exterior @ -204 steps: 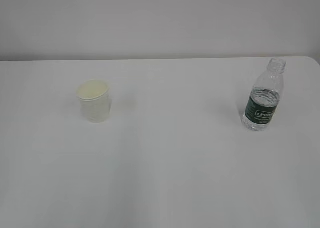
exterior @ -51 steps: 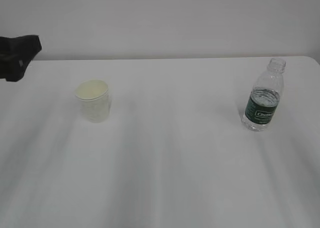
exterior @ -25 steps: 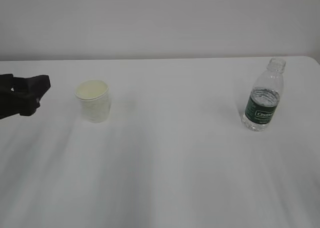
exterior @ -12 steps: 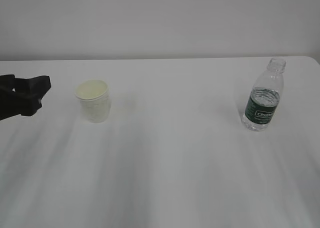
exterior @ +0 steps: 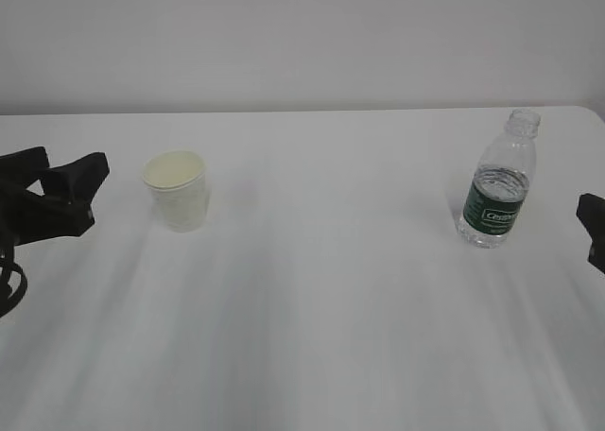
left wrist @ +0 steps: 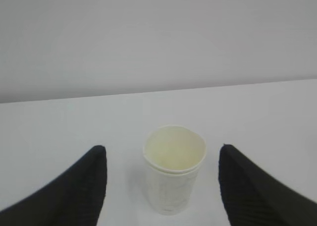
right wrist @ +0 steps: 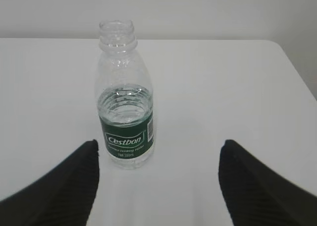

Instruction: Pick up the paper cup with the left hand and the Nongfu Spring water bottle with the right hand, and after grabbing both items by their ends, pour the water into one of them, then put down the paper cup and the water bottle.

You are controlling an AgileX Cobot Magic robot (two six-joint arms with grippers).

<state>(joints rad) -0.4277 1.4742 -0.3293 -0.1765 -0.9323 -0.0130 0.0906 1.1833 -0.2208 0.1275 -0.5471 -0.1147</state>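
Worktop (exterior: 321, 336), plain white, carries two things standing well apart. Toward its left side stands the small white tapered paper cup (exterior: 177, 191) with a rolled rim and a pale cream-yellow inside, upright and with its mouth open to the top. Toward the right edge stands the small clear ribbed plastic water bottle (exterior: 498, 181) with a dark green label band and white lettering, also upright, its narrow neck capless. Clear water (right wrist: 125, 105) fills the bottle up to about the top of the label.

At the left border of the exterior view the black left hand (exterior: 59, 193) is held well above the surface, near the cup but apart from it. In the left wrist view its two black fingers (left wrist: 74, 191) stand wide apart, one on each side of the cup, which lies ahead between them; neither finger touches it, and they hold nothing.

At the right border only a small black part of the right hand (exterior: 593, 225) shows, near the bottle without touching it. In the right wrist view its fingers (right wrist: 64, 189) are spread wide and empty, with the bottle standing ahead between them, closer to the left-hand finger.
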